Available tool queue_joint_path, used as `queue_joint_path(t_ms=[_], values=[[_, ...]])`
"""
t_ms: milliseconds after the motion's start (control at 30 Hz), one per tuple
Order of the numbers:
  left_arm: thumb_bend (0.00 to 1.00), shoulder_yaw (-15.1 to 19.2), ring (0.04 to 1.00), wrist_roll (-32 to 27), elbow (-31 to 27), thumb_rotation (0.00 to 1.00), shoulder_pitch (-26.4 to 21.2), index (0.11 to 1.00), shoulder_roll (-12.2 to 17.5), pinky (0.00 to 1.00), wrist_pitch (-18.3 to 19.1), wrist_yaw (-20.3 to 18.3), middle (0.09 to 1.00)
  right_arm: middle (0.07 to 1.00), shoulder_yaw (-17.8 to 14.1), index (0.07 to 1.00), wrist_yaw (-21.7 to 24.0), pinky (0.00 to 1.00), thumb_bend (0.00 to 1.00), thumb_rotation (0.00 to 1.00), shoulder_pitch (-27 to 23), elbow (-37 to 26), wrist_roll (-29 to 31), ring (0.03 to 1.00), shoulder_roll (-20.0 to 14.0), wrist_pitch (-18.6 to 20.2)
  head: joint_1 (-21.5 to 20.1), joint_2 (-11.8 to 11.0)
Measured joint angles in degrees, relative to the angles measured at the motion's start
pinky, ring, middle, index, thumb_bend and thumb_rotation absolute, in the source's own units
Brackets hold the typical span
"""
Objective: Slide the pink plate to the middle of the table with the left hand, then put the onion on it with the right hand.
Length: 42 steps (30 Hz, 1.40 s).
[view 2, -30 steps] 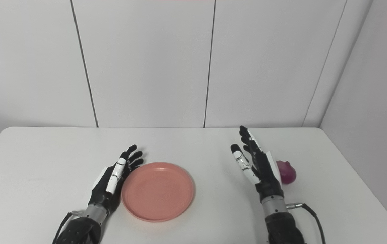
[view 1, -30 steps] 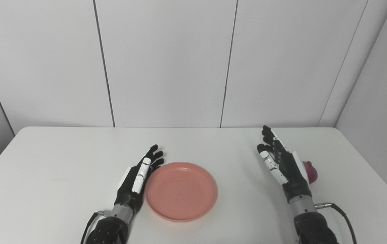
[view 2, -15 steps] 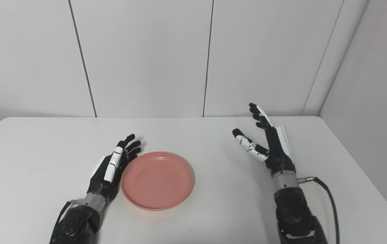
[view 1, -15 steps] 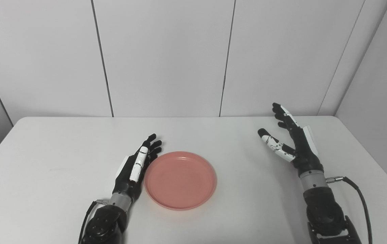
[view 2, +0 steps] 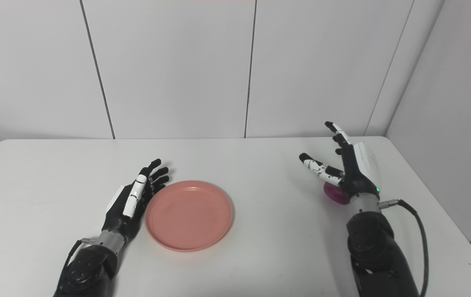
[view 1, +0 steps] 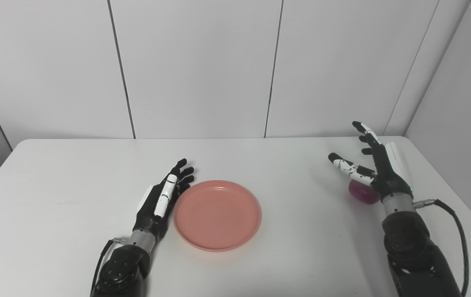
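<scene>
Onion (view 1: pixel 361 193) lies just under the raised, spread right hand (view 1: pixel 377 167).

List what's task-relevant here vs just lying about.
In the job:
- pink plate, near mid-table
- onion, partly hidden behind the right hand
- left hand, open, beside the plate's left rim
- right hand, open, raised over the onion

Lying about:
- nothing else shows on the white table
</scene>
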Motion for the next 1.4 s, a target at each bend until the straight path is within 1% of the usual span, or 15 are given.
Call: queue_joint_path(t_ms=[200, 400, 600, 667, 733, 833, 967, 1167, 1267, 1300, 1400], values=[[0.56, 0.5, 0.906, -1.2, 0.3, 1.0, -0.2, 0.924, 0.7, 0.93, 0.0, -0.2, 0.907, 0.91, 0.7, 0.894, 1.8, 0.71, 0.87, 0.42, -0.2, -1.3, -2.2, 0.848, -1.2, 4.6, -1.3, -0.1], [0.56, 0.7, 0.913, -1.6, 0.3, 1.0, -0.2, 0.928, 0.9, 0.93, 0.1, -0.2, 0.912, 0.9, 2.5, 0.895, 2.4, 0.71, 0.9, 0.44, -0.2, -1.4, -4.6, 0.846, -2.6, 6.8, -1.7, -0.1], [0.55, 0.8, 0.922, -1.8, 0.6, 1.0, -0.4, 0.933, 0.9, 0.94, 0.1, -0.3, 0.921, 0.902, 3.9, 0.892, 6.6, 0.71, 0.92, 0.41, -0.4, -2.0, -5.7, 0.849, -4.5, 10.4, -2.1, -0.3], [0.56, 0.9, 0.921, -1.8, 0.6, 1.0, -0.4, 0.934, 0.9, 0.94, 0.1, -0.3, 0.921, 0.909, 3.9, 0.895, 8.6, 0.74, 0.94, 0.4, -0.4, -2.1, -6.4, 0.864, -5.2, 11.4, -2.2, -0.3], [0.56, 0.9, 0.921, -1.8, 0.8, 1.0, -0.4, 0.934, 1.0, 0.93, 0.0, -0.3, 0.922, 0.913, 3.5, 0.896, 11.6, 0.76, 0.95, 0.4, -0.4, -2.4, -7.7, 0.874, -5.5, 11.9, -2.2, -0.3], [0.57, 0.9, 0.93, -1.8, 1.1, 1.0, -0.6, 0.936, 1.0, 0.95, -0.1, -0.3, 0.925, 0.909, 2.2, 0.895, 15.5, 0.75, 0.97, 0.37, -0.4, -2.5, -10.4, 0.872, -5.4, 12.1, -2.3, -0.3], [0.56, 1.0, 0.938, -1.9, 1.2, 1.0, -0.6, 0.941, 1.2, 0.97, -0.2, -0.7, 0.932, 0.912, -0.4, 0.898, 19.3, 0.72, 0.97, 0.35, -0.7, -2.6, -13.6, 0.862, -4.3, 12.2, -3.5, -0.7], [0.55, 1.3, 0.935, -2.4, 1.2, 1.0, -0.7, 0.939, 1.2, 0.96, 0.0, -0.9, 0.931, 0.908, -1.9, 0.897, 24.6, 0.69, 0.97, 0.35, -0.9, -2.9, -17.6, 0.848, -2.8, 12.2, -4.0, -0.6], [0.55, 1.3, 0.931, -2.4, 1.2, 1.0, -0.7, 0.939, 1.3, 0.95, 0.0, -0.9, 0.929, 0.9, -2.1, 0.893, 26.2, 0.68, 0.98, 0.34, -1.1, -2.9, -18.6, 0.842, -2.8, 12.2, -4.0, -0.5], [0.55, 1.3, 0.93, -2.4, 1.2, 1.0, -0.7, 0.938, 1.3, 0.95, 0.0, -1.0, 0.928, 0.9, -2.1, 0.893, 26.5, 0.69, 0.99, 0.32, -1.1, -2.9, -18.8, 0.844, -2.8, 12.2, -4.0, -0.5], [0.56, 1.3, 0.931, -2.4, 1.2, 1.0, -0.7, 0.937, 1.4, 0.96, 0.0, -1.1, 0.928, 0.907, -2.5, 0.881, 27.3, 0.73, 0.99, 0.26, -1.2, -2.7, -19.4, 0.864, -2.6, 12.2, -3.9, -0.4]])
